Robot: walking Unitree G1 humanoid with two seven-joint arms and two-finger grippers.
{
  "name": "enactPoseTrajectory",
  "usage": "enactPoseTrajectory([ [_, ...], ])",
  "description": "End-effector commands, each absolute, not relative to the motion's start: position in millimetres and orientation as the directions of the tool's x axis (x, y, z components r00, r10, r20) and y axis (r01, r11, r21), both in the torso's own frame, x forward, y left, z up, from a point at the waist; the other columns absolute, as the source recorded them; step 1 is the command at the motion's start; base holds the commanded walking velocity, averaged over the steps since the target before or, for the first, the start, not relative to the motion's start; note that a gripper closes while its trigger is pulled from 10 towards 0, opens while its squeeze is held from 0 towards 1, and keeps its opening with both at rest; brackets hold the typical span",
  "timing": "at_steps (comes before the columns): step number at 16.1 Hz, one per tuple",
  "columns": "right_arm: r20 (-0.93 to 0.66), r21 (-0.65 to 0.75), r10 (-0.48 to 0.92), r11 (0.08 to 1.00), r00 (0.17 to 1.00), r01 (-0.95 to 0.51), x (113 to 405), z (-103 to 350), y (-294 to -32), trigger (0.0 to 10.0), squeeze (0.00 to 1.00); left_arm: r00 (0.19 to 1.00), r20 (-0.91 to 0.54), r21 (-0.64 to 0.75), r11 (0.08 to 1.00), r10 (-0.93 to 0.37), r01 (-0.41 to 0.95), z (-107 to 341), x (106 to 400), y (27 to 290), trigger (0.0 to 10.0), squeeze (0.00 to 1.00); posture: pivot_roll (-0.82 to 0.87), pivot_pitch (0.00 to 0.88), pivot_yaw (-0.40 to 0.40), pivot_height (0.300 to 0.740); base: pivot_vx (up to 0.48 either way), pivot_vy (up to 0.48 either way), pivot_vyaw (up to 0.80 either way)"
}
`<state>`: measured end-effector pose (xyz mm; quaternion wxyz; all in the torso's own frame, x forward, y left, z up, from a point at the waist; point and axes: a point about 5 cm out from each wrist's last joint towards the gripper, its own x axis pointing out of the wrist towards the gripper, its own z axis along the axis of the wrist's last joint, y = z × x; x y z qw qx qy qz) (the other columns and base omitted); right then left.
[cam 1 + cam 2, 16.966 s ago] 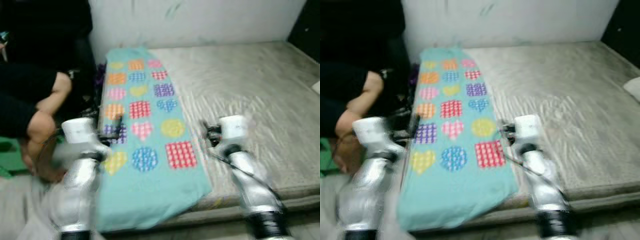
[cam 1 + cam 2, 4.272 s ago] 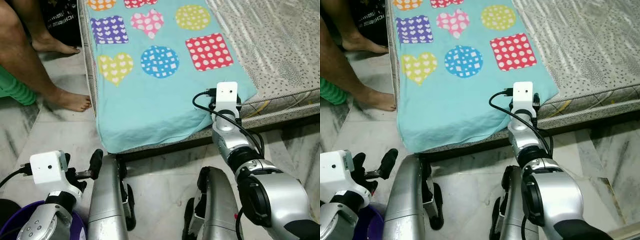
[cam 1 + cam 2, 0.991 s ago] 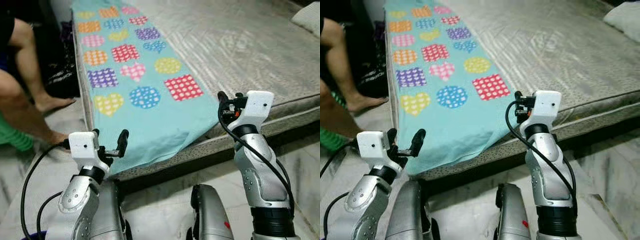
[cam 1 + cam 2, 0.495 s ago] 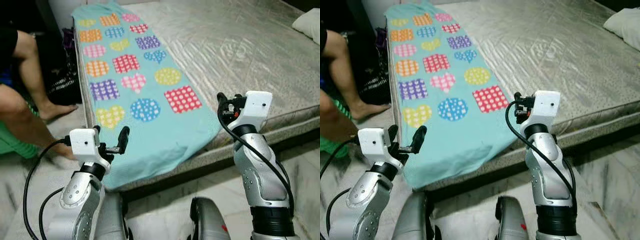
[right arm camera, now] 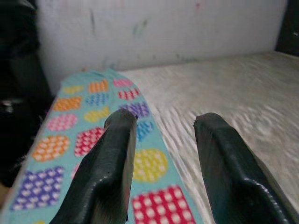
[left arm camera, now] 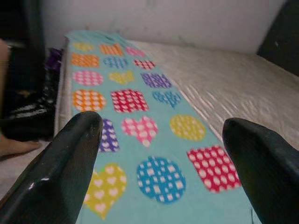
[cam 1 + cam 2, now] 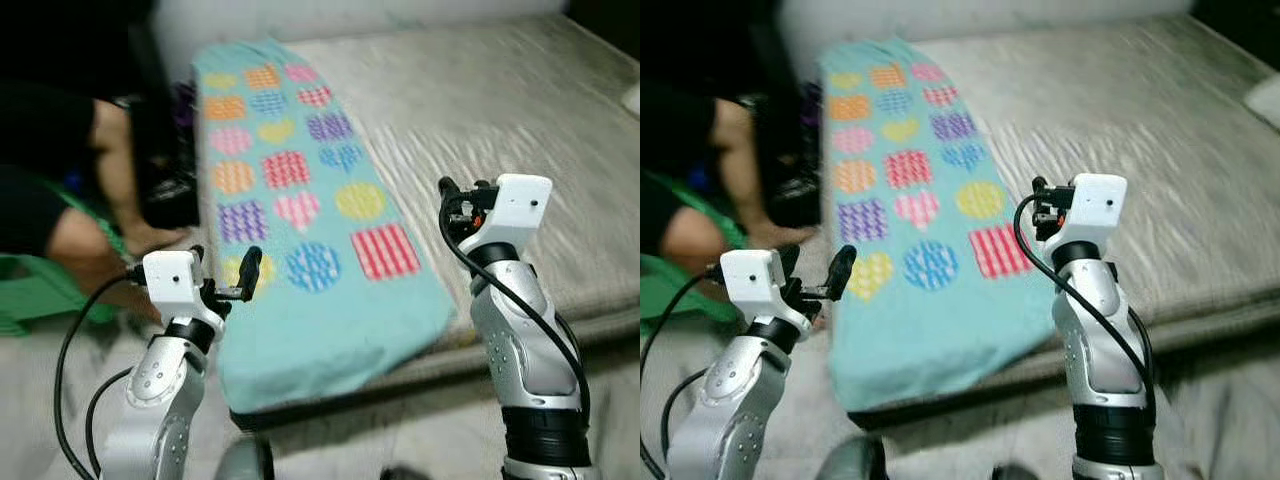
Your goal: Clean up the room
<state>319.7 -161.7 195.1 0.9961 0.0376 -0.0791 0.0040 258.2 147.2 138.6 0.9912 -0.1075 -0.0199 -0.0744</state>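
I have both arms raised in front of the mattress. The left gripper hangs above the floor just off the mattress's near left corner, its two black fingers spread wide with nothing between them. The right gripper hovers over the near edge of the mattress, beside the right border of the sheet, fingers parted and empty.

The sheet is turquoise with coloured hearts, circles and squares. It lies flat in a long strip along the left edge of the mattress, running from the far wall to the near edge, where its end droops over the side. A person's leg is on the floor just beside the left edge of the mattress. A green object lies on the floor near it; I cannot identify it.

Handling assessment: the sheet looks thin, light and fully limp. It will not hold shape, so a single pinch in the middle would only bunch it. It should not slip from a firm pinch, and it is not fragile.

Recommended grasp: take the two near corners, one per gripper, where the cloth overhangs the mattress edge and the fingers can close on a free border.

Keep the left arm clear of the person's leg.
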Motion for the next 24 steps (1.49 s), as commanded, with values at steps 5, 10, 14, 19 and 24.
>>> enactPoseTrajectory([
  [5, 0.149, 0.074, 0.012, 0.997, 0.989, -0.023, 322, 192, -159, 10.0, 0.0, 0.991, 0.031, -0.21, 0.969, -0.129, 0.132, 134, 263, 150, 10.0, 0.0, -0.04, 0.032, 0.018, 0.74, 0.0, 0.0, 0.0],
  [10, 0.152, 0.051, 0.025, 0.998, 0.988, -0.033, 323, 191, -157, 10.0, 0.0, 0.99, 0.035, -0.218, 0.966, -0.134, 0.138, 134, 266, 148, 10.0, 0.0, -0.04, 0.018, 0.013, 0.74, 0.0, 0.0, 0.0],
  [14, 0.168, 0.043, 0.028, 0.998, 0.985, -0.036, 327, 194, -157, 10.0, 0.0, 0.99, 0.034, -0.224, 0.964, -0.138, 0.142, 132, 267, 146, 10.0, 0.0, -0.04, 0.01, 0.01, 0.74, 0.0, 0.0, 0.23],
  [19, 0.179, 0.021, 0.031, 0.999, 0.983, -0.036, 327, 195, -157, 10.0, 0.0, 0.99, 0.041, -0.223, 0.965, -0.134, 0.14, 133, 269, 147, 10.0, 0.0, -0.05, 0.016, 0.013, 0.74, 0.0, 0.0, 0.15],
  [24, 0.173, 0.032, 0.022, 0.999, 0.985, -0.028, 329, 193, -158, 10.0, 0.0, 0.99, 0.04, -0.231, 0.963, -0.134, 0.139, 133, 269, 147, 10.0, 0.0, -0.05, 0.02, 0.011, 0.74, 0.0, 0.0, 0.62],
])
